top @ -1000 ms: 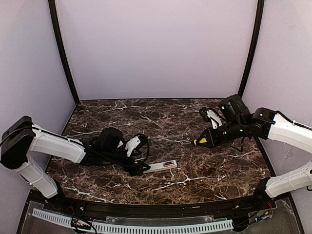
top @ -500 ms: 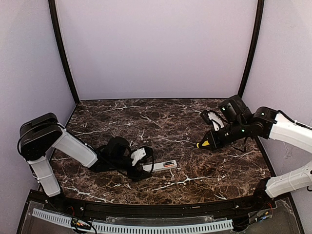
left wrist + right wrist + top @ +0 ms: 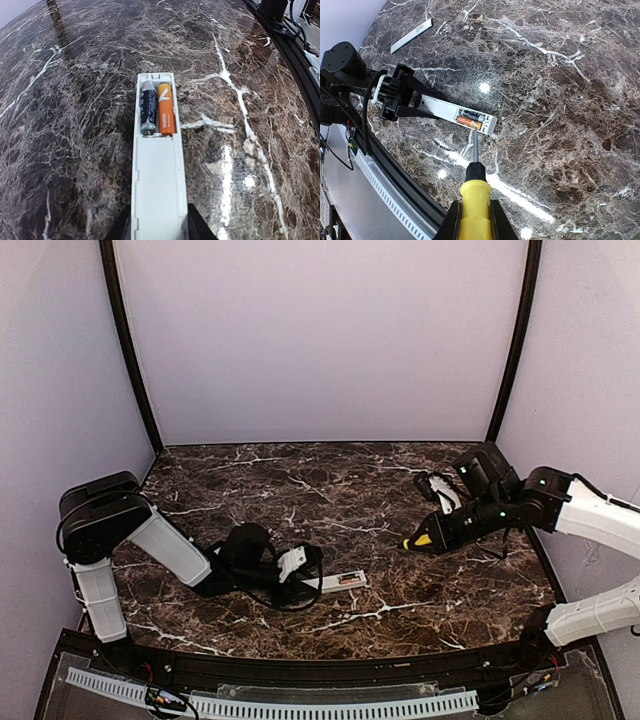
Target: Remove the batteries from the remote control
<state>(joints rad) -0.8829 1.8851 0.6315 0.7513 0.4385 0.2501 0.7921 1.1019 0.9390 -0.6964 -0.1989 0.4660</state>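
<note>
The white remote control [image 3: 337, 582] [image 3: 159, 185] [image 3: 438, 106] lies flat on the marble table, back up, with its compartment uncovered. Two batteries lie side by side in it, one orange [image 3: 166, 116] [image 3: 467, 121] and one dark [image 3: 148, 110] [image 3: 473, 115]. My left gripper [image 3: 308, 583] [image 3: 159, 234] [image 3: 415, 106] is shut on the remote's closed end, a finger against each long side. My right gripper [image 3: 430, 534] [image 3: 475, 222] is shut on a yellow-handled screwdriver [image 3: 475, 192]. It hovers to the right of the remote, and the metal tip points at the compartment end.
A thin whitish cover strip [image 3: 411, 36] lies apart on the table, far from the remote. The black rail [image 3: 395, 182] [image 3: 300, 55] runs along the table's near edge, on the near side of the left gripper. Purple walls enclose the back and sides.
My left arm has slid right along the table and its jaws have closed from wide open onto the remote's end. The right gripper with the screwdriver has drifted slightly down and right.
</note>
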